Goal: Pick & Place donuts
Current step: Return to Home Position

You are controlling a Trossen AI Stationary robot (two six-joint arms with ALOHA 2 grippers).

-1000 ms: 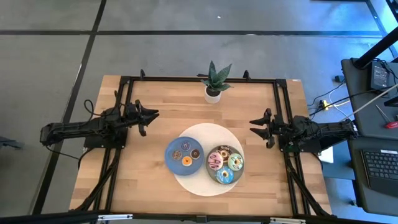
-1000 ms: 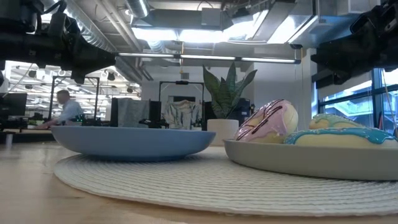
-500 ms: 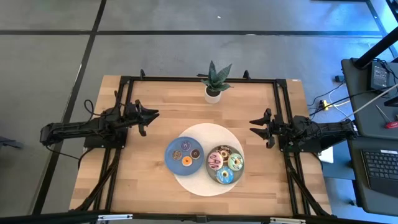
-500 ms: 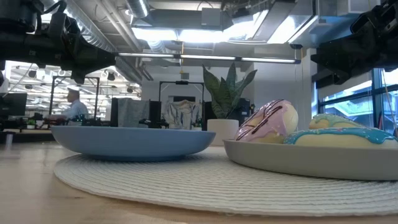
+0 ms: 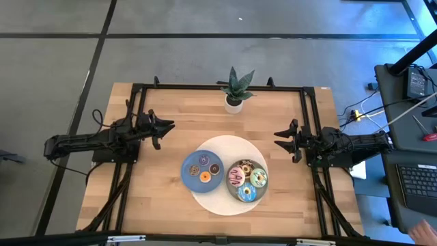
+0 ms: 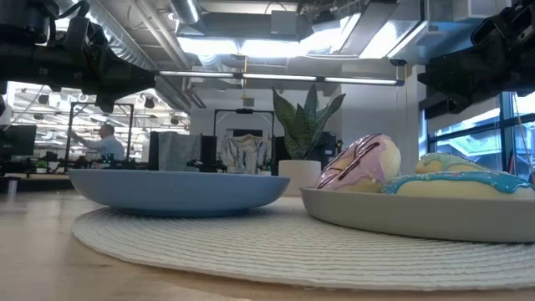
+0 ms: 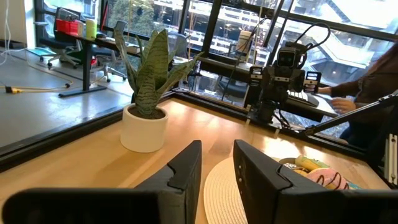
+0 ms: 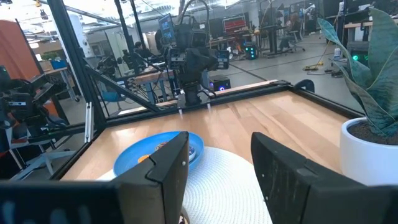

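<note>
The left gripper (image 5: 168, 127) hangs empty over the left side of the table (image 5: 171, 205), its jaws parted by a narrow gap. The right gripper (image 5: 277, 141) hangs empty on the right, jaws wider apart. Between them, on the round white mat (image 5: 225, 143), four mini donuts (image 5: 204, 168) lie on the blue plate (image 6: 175, 196) and four larger iced donuts (image 5: 246, 182) on the grey plate (image 6: 401, 219) beside it.

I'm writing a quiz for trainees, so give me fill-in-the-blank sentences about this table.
The blue plate holds ___ mini donuts. The white pot holds a green ___. The left gripper and right gripper each grip ___.
Missing: four; plant; nothing.
</note>
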